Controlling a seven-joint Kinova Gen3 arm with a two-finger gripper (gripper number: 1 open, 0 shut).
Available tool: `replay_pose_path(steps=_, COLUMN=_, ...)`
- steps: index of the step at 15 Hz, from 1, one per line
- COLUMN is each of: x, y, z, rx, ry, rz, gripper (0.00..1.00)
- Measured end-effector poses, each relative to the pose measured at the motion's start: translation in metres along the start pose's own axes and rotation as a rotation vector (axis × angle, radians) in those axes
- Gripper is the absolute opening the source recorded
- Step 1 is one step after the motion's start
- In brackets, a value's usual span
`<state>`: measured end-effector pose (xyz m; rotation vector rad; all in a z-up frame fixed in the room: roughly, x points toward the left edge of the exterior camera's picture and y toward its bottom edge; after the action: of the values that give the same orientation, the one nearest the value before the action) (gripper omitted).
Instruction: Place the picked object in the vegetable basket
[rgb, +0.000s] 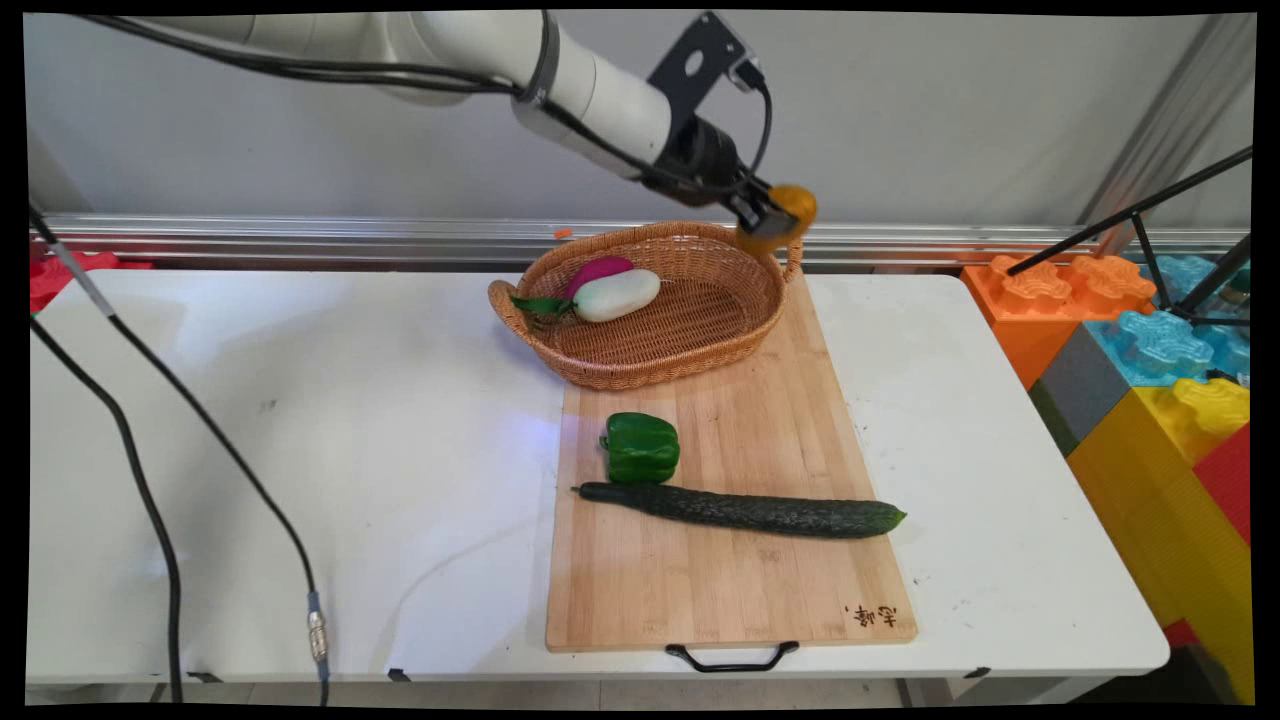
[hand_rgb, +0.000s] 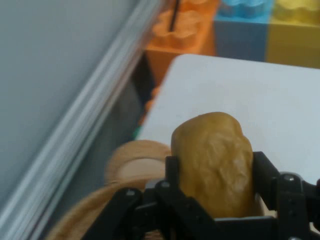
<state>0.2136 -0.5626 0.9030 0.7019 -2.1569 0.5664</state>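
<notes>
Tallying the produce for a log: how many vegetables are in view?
5: a green pepper and cucumber on the cutting board, a white and a purple vegetable in the basket, a potato in the gripper.

A cutting board (rgb: 735, 560) lies on the table (rgb: 300, 420), right of the table's middle, its handle (rgb: 732, 658) at the near edge. A wicker basket (rgb: 690, 355) sits on the board's far end, overhanging it to the left. In the basket — toward its far left — an eggplant (rgb: 618, 295) lies just behind a second vegetable (rgb: 597, 270). Before the basket, on the board, sits a bell pepper (rgb: 641, 448); just before the pepper a cucumber (rgb: 745, 510) lies crosswise. Above the basket's far right rim the gripper (rgb: 765, 215) holds a potato (rgb: 780, 222), clamped between its fingers (hand_rgb: 172, 172). Toy blocks (rgb: 1150, 400) stand right of the table
</notes>
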Motion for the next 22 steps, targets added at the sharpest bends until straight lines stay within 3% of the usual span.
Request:
replay_pose_path(steps=4, x=-0.011, y=-0.034, z=0.010, rx=0.089, ry=-0.055, rz=-0.012, gripper=0.00)
replay_pose_path(steps=7, x=-0.029, y=-0.052, z=0.028, rx=0.117, ry=-0.109, rz=-0.031, gripper=0.00)
replay_pose_path(steps=11, x=-0.050, y=-0.064, z=0.052, rx=0.120, ry=-0.156, rz=-0.056, gripper=0.00)
replay_pose_path(steps=20, x=-0.075, y=-0.071, z=0.080, rx=0.083, ry=-0.197, rz=-0.071, gripper=0.00)
replay_pose_path(steps=21, x=-0.075, y=-0.070, z=0.081, rx=0.079, ry=-0.198, rz=-0.070, gripper=1.00)
replay_pose_path(steps=22, x=-0.076, y=-0.069, z=0.082, rx=0.071, ry=-0.197, rz=-0.068, gripper=1.00)
